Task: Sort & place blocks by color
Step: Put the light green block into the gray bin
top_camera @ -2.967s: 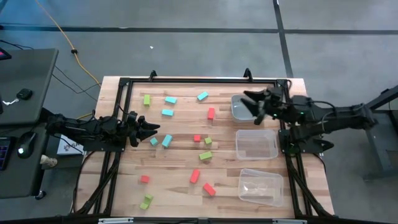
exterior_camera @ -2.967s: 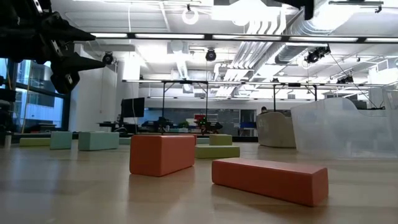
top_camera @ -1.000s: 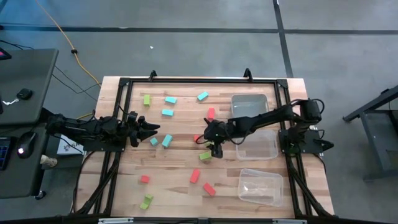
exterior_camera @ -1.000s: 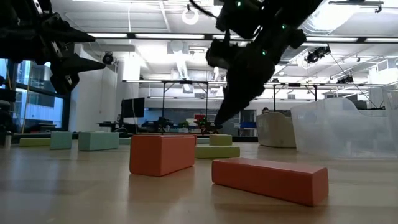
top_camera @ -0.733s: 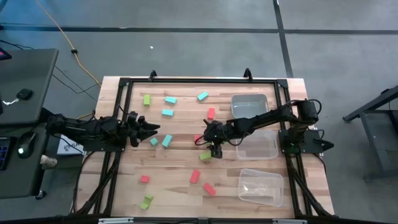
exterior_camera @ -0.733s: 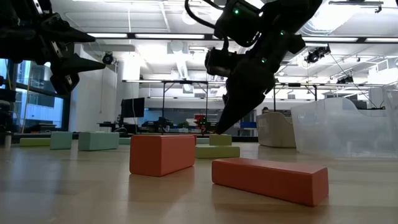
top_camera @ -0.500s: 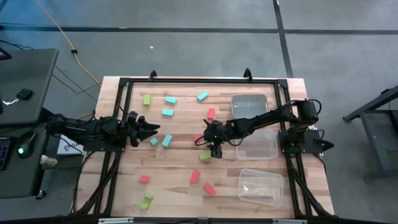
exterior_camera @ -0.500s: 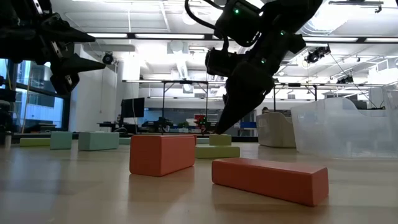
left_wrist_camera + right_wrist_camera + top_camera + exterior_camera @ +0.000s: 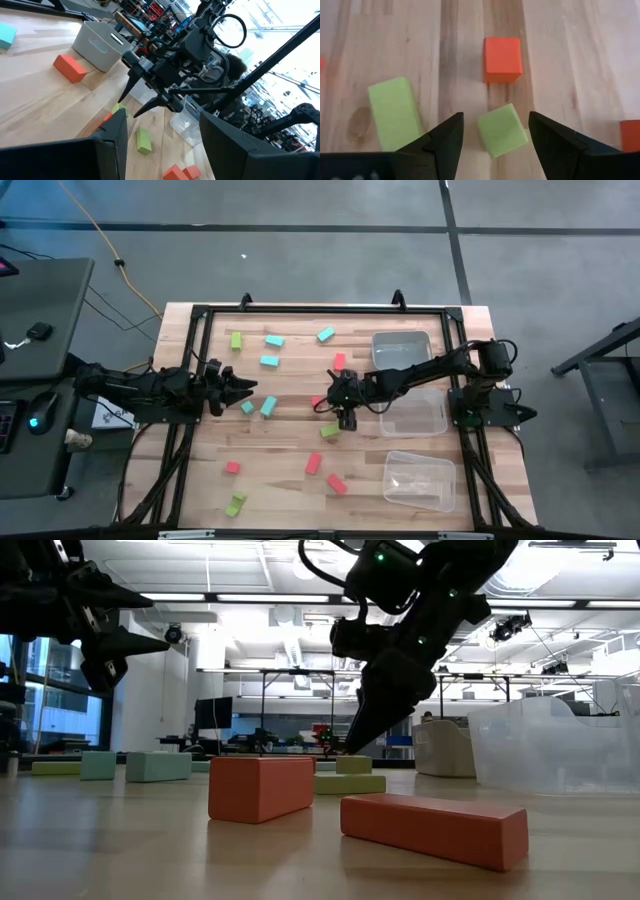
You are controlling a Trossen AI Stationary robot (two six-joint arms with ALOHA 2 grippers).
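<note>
1. The right gripper [image 9: 336,405] has come down from the far bin [image 9: 400,350] to the middle of the table [image 9: 290,480], and over the last second it has barely shifted — it hangs low over a small green cube [image 9: 502,129].

2. Its fingers are spread, with nothing between them. In the right wrist view the green cube lies between the two fingertips, a little tilted, and an orange cube [image 9: 502,59] sits just beyond it while a green bar [image 9: 394,112] lies off to one side.

3. I judge this to be the line-up before a pick: the jaws straddle the cube but have not closed, so no block of this round is in hand yet.

4. The left gripper [image 9: 243,388] waits at the table's left side, fingers apart and empty, near two light blue blocks [image 9: 268,406].

5. The rest of the blocks lie scattered across the wood — green, blue and orange mixed.

6. Hard to make out: whether the fingertips touch the table, and what lies in the three bins — the near bin [image 9: 418,478] and middle bin [image 9: 412,412] show nothing I can be sure of.
</note>
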